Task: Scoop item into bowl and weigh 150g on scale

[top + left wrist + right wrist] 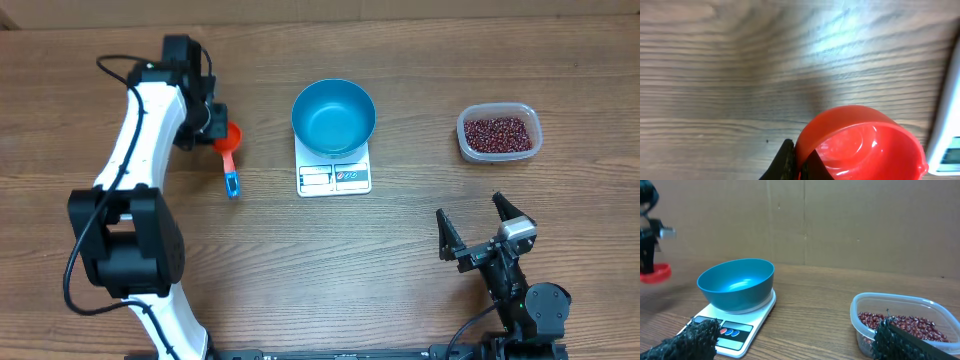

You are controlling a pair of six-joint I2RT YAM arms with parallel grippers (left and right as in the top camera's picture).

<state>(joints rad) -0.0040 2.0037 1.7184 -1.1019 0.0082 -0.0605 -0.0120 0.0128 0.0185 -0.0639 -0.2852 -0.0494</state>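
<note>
Red scoop (pixel 232 138), upper left, is pinched by its rim in the closed left gripper (pixel 218 125), apparently lifted. It should be carried level over the bowl (pixel 333 115) on the scale (pixel 334 179) to the beans (pixel 497 131), upper right. The right gripper (pixel 484 228) is held wide open, empty.

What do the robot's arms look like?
The left arm has smooth white tubes joined by chunky black joints, with thin black cables looping beside it. The right arm looks mostly black with a small silver block. The left gripper and right gripper are black, with two fingers each.
</note>
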